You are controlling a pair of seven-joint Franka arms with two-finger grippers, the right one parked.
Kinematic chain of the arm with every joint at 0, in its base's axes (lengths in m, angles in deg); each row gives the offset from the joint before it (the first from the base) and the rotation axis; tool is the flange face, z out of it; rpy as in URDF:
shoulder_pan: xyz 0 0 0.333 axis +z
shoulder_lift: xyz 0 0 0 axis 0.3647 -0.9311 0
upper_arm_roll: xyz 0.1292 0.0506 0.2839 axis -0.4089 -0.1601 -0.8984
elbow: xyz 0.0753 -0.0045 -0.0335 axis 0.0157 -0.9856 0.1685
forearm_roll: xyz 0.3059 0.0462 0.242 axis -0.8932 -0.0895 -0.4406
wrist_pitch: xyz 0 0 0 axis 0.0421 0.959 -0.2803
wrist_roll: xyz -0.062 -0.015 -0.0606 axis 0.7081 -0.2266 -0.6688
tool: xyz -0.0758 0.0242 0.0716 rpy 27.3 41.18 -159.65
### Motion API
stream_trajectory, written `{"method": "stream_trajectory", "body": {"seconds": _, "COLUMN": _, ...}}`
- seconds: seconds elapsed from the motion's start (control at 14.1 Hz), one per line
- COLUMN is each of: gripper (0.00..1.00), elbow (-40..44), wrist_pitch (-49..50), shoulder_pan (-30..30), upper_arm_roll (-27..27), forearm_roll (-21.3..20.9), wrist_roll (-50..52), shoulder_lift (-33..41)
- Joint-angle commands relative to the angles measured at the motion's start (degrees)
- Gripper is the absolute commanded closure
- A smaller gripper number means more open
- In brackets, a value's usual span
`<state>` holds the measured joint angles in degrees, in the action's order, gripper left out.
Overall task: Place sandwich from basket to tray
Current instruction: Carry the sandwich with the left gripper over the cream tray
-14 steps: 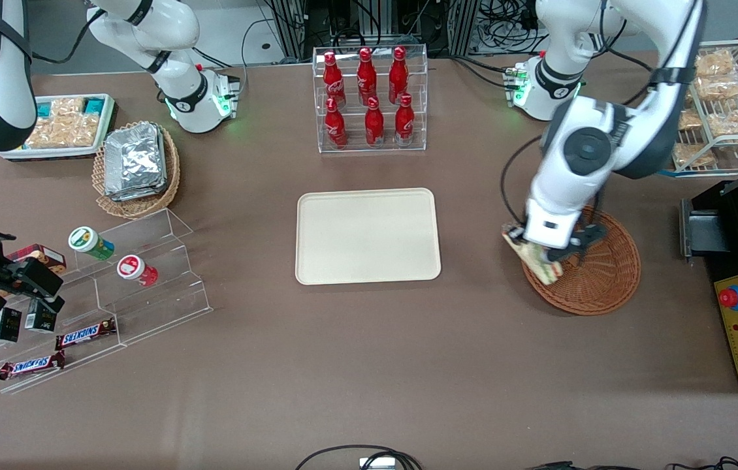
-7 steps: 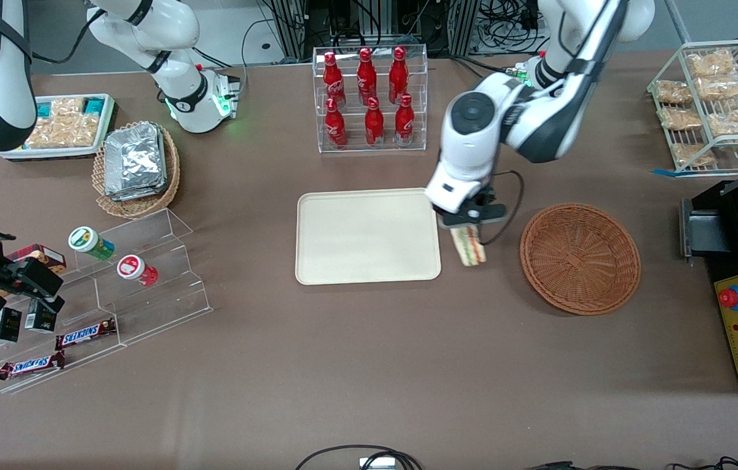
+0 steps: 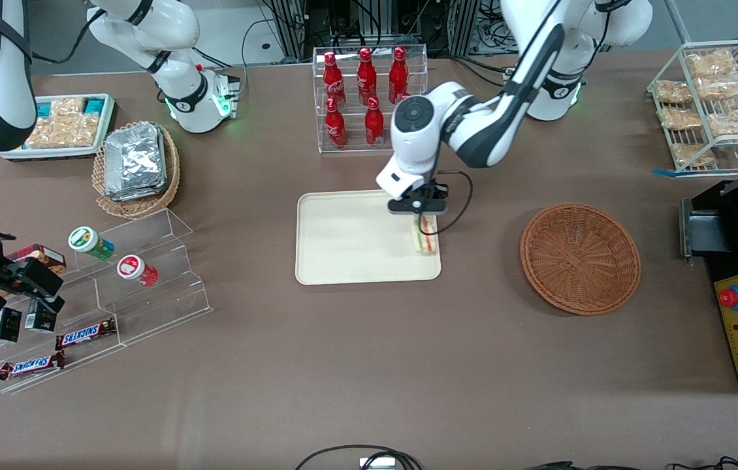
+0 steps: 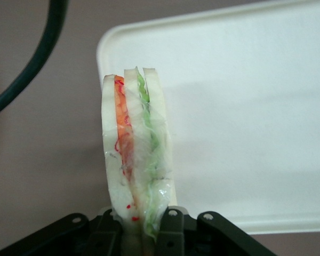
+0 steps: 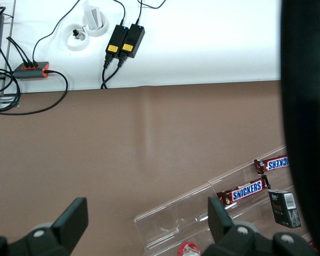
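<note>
Front view: the gripper [image 3: 422, 215] hangs over the tray [image 3: 343, 241], at the tray's edge nearest the basket [image 3: 580, 258], clamped on the sandwich [image 3: 426, 237]; the basket lies well apart, toward the working arm's end. Left wrist view: the fingers [image 4: 170, 232] pinch the sandwich [image 4: 136, 160] upright above the tray [image 4: 245, 122] corner.

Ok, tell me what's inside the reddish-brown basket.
Nothing shows inside the basket, only bare weave. The sandwich hangs shut in the hand over the tray edge.
</note>
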<state>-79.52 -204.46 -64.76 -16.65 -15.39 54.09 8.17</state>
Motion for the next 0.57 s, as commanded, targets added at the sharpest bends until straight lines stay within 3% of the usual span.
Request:
{"method": "stream_trajectory", "body": {"seconds": 0.0, "gripper": 1.0, "elbow": 1.5, "wrist_pitch": -0.9, "shoulder_pan": -2.5, "upper_arm_roll": -0.9, "forearm_roll": -1.0, "wrist_roll": -0.1, "shoulder_lift": -1.6}}
{"method": "stream_trajectory", "body": {"seconds": 0.5, "gripper": 1.0, "elbow": 1.4, "wrist_pitch": -6.6, "shoulder_pan": -4.1, "upper_arm_roll": -0.9, "forearm_roll": -1.0, "wrist_roll": 0.0, "shoulder_lift": -7.0}}
